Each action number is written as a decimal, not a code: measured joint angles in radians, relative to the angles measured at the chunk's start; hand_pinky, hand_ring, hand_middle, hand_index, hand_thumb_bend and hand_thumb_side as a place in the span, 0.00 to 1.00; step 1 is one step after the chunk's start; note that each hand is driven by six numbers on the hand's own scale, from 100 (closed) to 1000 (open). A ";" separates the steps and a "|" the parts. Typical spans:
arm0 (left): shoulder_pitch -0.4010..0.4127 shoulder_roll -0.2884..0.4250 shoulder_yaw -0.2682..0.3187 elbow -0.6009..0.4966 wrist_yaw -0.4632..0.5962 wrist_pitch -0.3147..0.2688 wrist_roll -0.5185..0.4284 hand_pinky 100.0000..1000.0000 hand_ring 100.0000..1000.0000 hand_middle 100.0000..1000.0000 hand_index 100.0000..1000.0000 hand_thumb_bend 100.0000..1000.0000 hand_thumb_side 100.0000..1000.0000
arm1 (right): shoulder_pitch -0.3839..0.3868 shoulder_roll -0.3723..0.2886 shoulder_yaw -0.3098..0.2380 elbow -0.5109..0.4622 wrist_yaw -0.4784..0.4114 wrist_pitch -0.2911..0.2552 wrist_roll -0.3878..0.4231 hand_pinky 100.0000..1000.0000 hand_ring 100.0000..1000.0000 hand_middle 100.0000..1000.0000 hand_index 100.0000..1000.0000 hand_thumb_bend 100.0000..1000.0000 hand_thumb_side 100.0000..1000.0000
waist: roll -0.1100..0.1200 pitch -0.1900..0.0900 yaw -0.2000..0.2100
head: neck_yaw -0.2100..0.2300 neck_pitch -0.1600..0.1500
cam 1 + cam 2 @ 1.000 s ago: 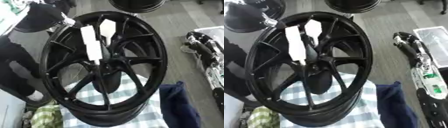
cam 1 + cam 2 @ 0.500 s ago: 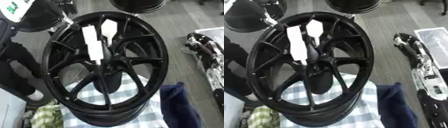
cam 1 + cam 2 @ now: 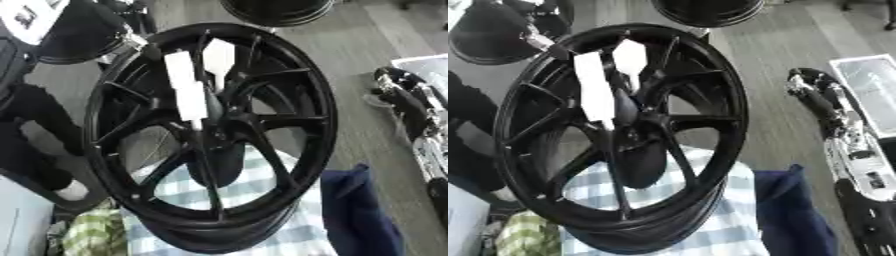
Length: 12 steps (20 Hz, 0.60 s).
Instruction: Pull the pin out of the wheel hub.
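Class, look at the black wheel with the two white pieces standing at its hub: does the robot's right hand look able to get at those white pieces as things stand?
Probably yes. The right arm lies beside the wheel, and nothing covers the white pieces at the hub. Its hand is not clearly visible, though.

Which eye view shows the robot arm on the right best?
The right eye view: the right arm shows along its length, black with silver joints. The left eye view cuts it off at the frame edge. Neither view shows its hand clearly.
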 measured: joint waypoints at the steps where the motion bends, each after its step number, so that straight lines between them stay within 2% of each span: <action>1: 0.000 0.000 -0.005 -0.005 0.000 0.000 0.000 0.91 0.80 0.75 0.81 0.69 0.59 | 0.000 0.000 0.000 0.000 0.000 0.000 0.000 0.87 0.68 0.71 0.80 0.09 0.37 | 0.000 0.000 0.000 | -0.001 0.000; 3: 0.000 0.000 -0.017 -0.021 -0.002 0.000 0.000 0.91 0.80 0.75 0.81 0.70 0.59 | 0.000 0.000 0.000 0.000 0.000 0.000 0.000 0.87 0.68 0.71 0.80 0.09 0.37 | 0.000 0.000 0.000 | -0.002 0.000; 4: 0.000 0.000 -0.024 -0.032 -0.004 0.002 0.000 0.91 0.80 0.75 0.81 0.74 0.57 | 0.000 0.000 0.000 0.000 0.000 0.001 0.000 0.87 0.68 0.71 0.80 0.09 0.37 | 0.000 0.000 0.000 | -0.002 0.000; 5: 0.000 0.000 -0.032 -0.043 -0.006 0.004 0.000 0.91 0.80 0.75 0.81 0.70 0.58 | 0.001 0.000 0.000 0.000 0.000 0.001 0.000 0.87 0.68 0.71 0.80 0.08 0.37 | 0.000 0.000 0.000 | -0.003 0.000; 12: 0.000 0.001 -0.079 -0.117 -0.011 0.033 -0.001 0.91 0.79 0.74 0.81 0.68 0.53 | 0.007 0.001 0.000 0.006 0.000 0.002 0.001 0.87 0.68 0.71 0.80 0.08 0.38 | 0.003 0.000 -0.003 | -0.004 0.000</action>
